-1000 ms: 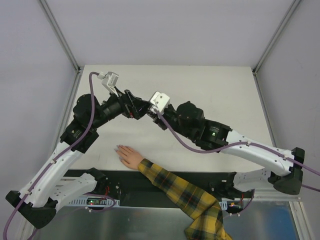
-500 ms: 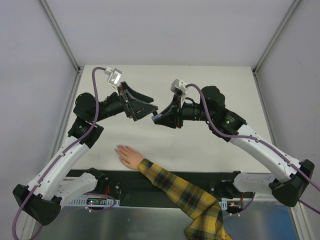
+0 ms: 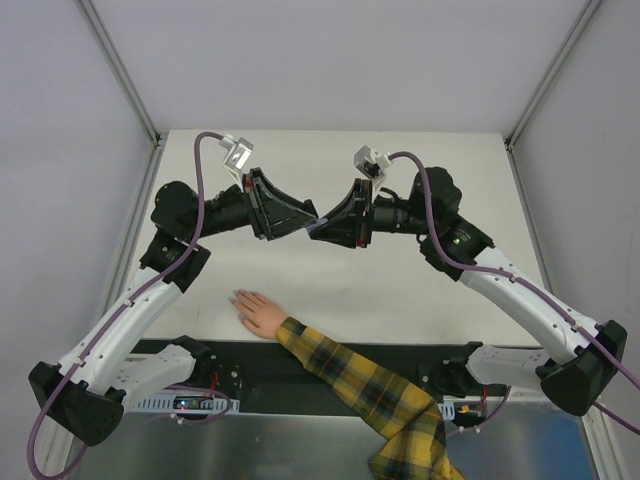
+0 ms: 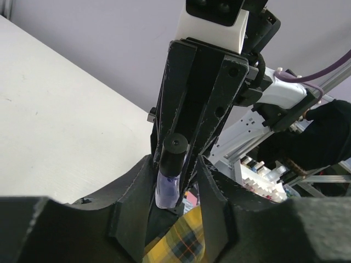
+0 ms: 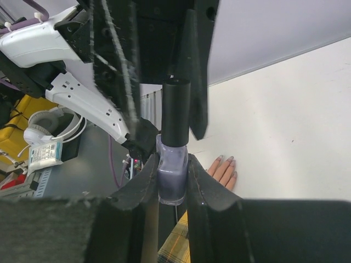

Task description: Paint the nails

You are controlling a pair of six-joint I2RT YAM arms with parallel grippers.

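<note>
From above, the left hand (image 3: pixel 308 222) and the right hand (image 3: pixel 322 226) meet tip to tip over the middle of the table (image 3: pixel 440 170), with a small purple polish bottle (image 3: pixel 315 228) between them. The mannequin hand (image 3: pixel 256 312) lies flat at the near edge, left of the middle. Its nails (image 3: pixel 237 296) point to the far left, well apart from both hands, and its plaid sleeve (image 3: pixel 370 395) runs off to the near right. In the left wrist view, the left hand's fingers (image 4: pixel 147 175) stand on both sides of the black cap (image 4: pixel 174 150). I cannot tell if they already press on it. In the right wrist view, the right hand is clenched on the purple body of the bottle (image 5: pixel 171 178), with the cap (image 5: pixel 176 109) standing out past its fingers. The pale nails (image 5: pixel 226 160) show just beside them on the table.
</note>
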